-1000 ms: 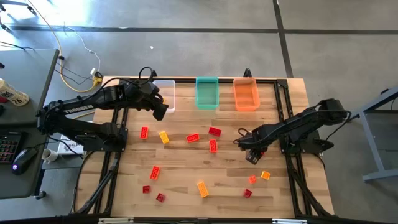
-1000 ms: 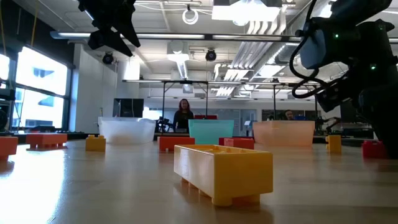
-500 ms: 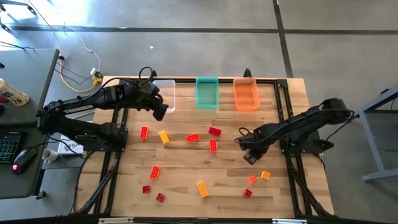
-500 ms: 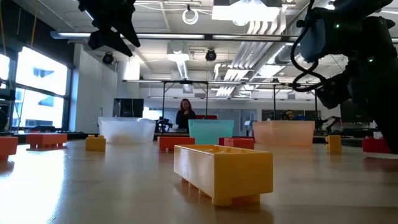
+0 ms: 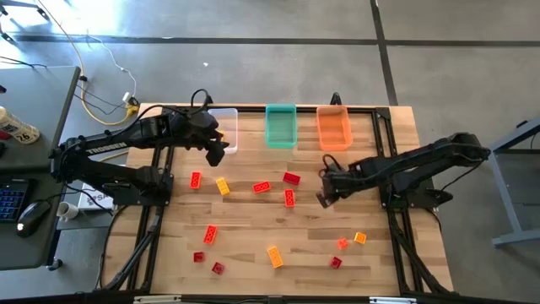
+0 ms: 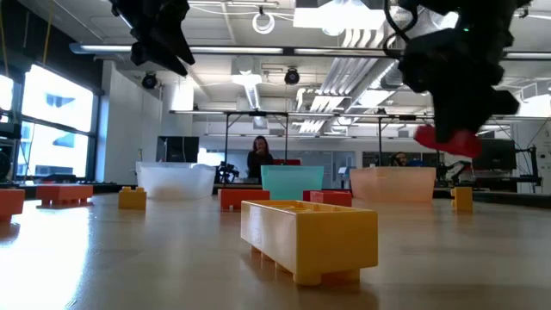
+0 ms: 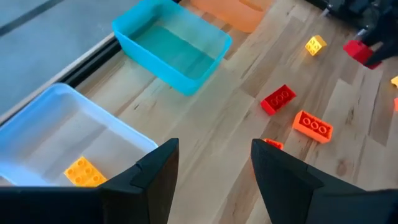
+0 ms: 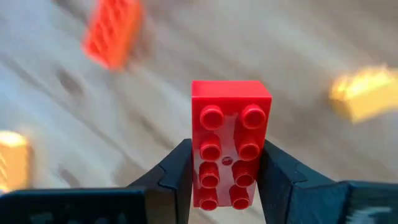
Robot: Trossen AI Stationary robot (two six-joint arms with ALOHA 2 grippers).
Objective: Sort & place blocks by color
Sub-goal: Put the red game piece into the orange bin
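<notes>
My right gripper (image 5: pixel 323 196) hangs over the table's middle right and is shut on a red studded block (image 8: pixel 230 143), which shows in the low view as a red block (image 6: pixel 448 140) above the tabletop. My left gripper (image 5: pixel 216 154) is open and hovers at the near edge of the clear bin (image 5: pixel 226 127); in its wrist view the open left gripper (image 7: pixel 214 149) looks over a yellow block (image 7: pixel 84 171) lying in that bin. Several red, orange and yellow blocks lie flat on the table, among them a red one (image 5: pixel 289 198) beside the right gripper. My right gripper pinches the red block by its two long sides (image 8: pixel 200 163), one finger (image 8: pixel 177 171) on each, the studded face toward the wrist camera. The fingers come from above, pointing down. The block is lifted clear of the table and sticks out beyond the fingertips.
A teal bin (image 5: pixel 280 125) and an orange bin (image 5: pixel 332 127) stand next to the clear one along the far edge. Loose blocks lie mid-table (image 5: pixel 261 187) and toward the near edge (image 5: pixel 275 256), (image 5: pixel 342 244). A large yellow block (image 6: pixel 308 237) fills the low view's foreground.
My right gripper has risen from the table with the red block and moved toward the table's left and far edge. The block, low at the tabletop a second ago, now hangs clear above it. My left gripper has stayed by the clear bin.
</notes>
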